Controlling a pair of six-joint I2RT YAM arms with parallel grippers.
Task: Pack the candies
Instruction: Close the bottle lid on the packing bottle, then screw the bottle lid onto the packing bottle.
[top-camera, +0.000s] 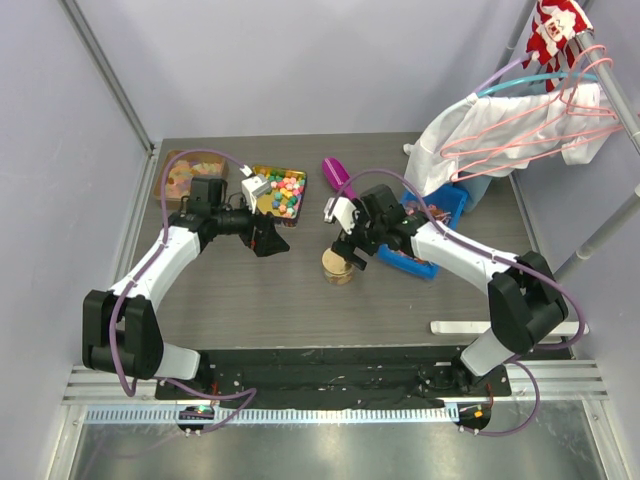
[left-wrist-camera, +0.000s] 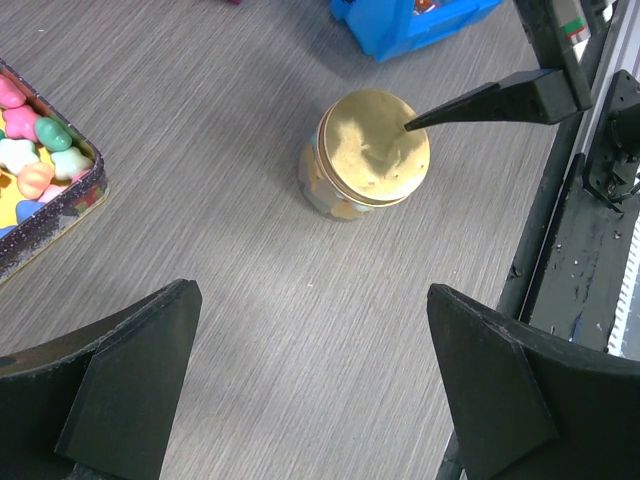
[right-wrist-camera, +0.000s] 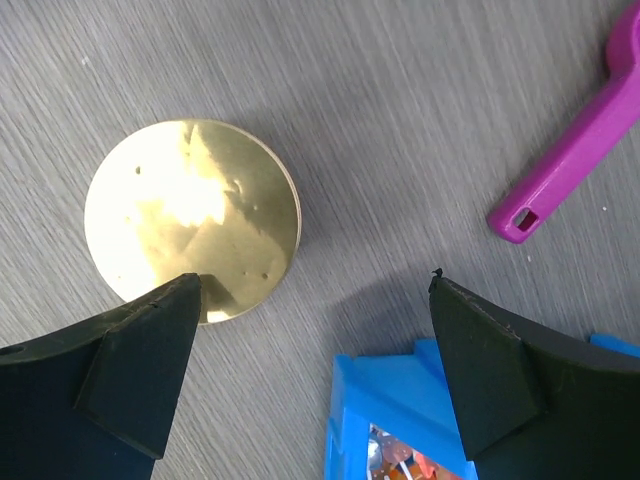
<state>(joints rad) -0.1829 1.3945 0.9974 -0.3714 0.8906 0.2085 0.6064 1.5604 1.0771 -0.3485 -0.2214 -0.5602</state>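
A small glass jar with a gold lid (top-camera: 337, 266) stands mid-table, and orange and pale candies (left-wrist-camera: 328, 192) show through its side. More candies, in many colours, fill an open tin (top-camera: 280, 190); orange and pale ones lie in a second tray (top-camera: 190, 172) at the back left. My left gripper (top-camera: 268, 238) is open and empty, well above bare table left of the jar (left-wrist-camera: 372, 150). My right gripper (top-camera: 350, 255) is open just above the jar's right side. One of its fingers (right-wrist-camera: 150, 340) overlaps the lid (right-wrist-camera: 190, 215) edge, the other hangs over the blue bin (right-wrist-camera: 400, 410).
The blue bin (top-camera: 425, 225) sits right of the jar with wrapped items inside. A purple scoop (top-camera: 337, 172) lies behind the jar. White cloth on hangers (top-camera: 510, 135) hangs at the back right. A white strip (top-camera: 470, 327) lies near the front right.
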